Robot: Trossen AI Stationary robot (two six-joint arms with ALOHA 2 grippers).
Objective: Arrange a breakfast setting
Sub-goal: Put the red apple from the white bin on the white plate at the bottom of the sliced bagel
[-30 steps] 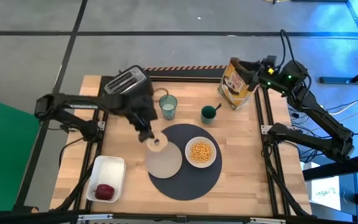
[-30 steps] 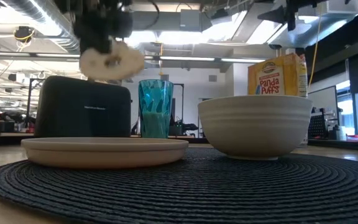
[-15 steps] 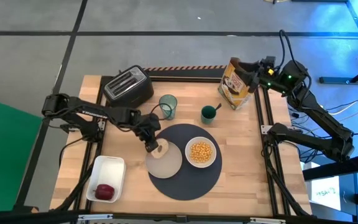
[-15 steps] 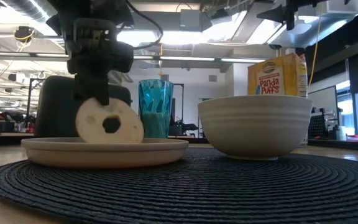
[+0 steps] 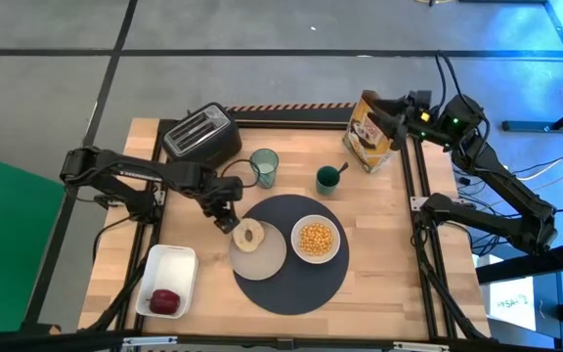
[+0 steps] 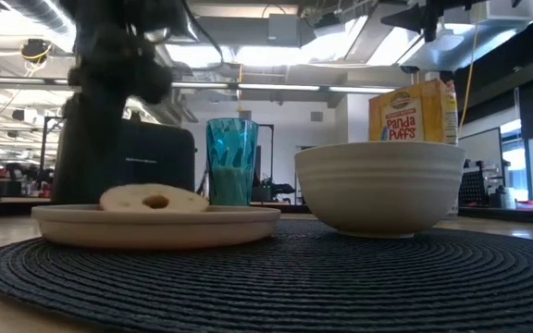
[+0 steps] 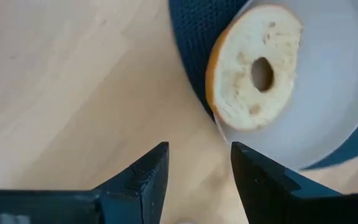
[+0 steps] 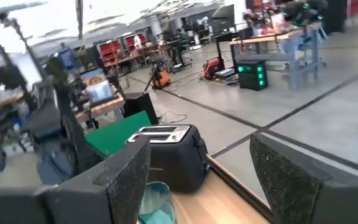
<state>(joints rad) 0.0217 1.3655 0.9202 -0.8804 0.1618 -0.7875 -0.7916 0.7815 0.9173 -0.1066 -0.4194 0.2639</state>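
Observation:
A bagel [image 5: 248, 235] lies flat on the pale plate [image 5: 262, 256], near the plate's left rim. The plate and a white bowl [image 5: 315, 240] of cereal stand on the round dark mat [image 5: 296, 284]. My left gripper [image 5: 225, 221] hangs open just left of the bagel, over the bare wood, its fingers [image 7: 148, 177] pointing down and touching nothing. Behind the mat stand a bluish glass [image 5: 264, 167] and a teal cup [image 5: 328, 180] with a spoon in it. A red fruit [image 5: 165, 300] lies in the white tray [image 5: 172, 264]. My right gripper [image 5: 384, 110] is open, held level and high at the back right.
A black toaster [image 5: 201, 135] stands at the far left corner. A cereal box [image 5: 369, 137] stands at the back right, under my right gripper. Bare wood lies between the tray and the mat and along the table's right side.
My left gripper has come down with the bagel, stood it on edge on the plate, opened and let go, then drawn back toward the table's left. The bagel has tipped over and now lies flat on the plate.

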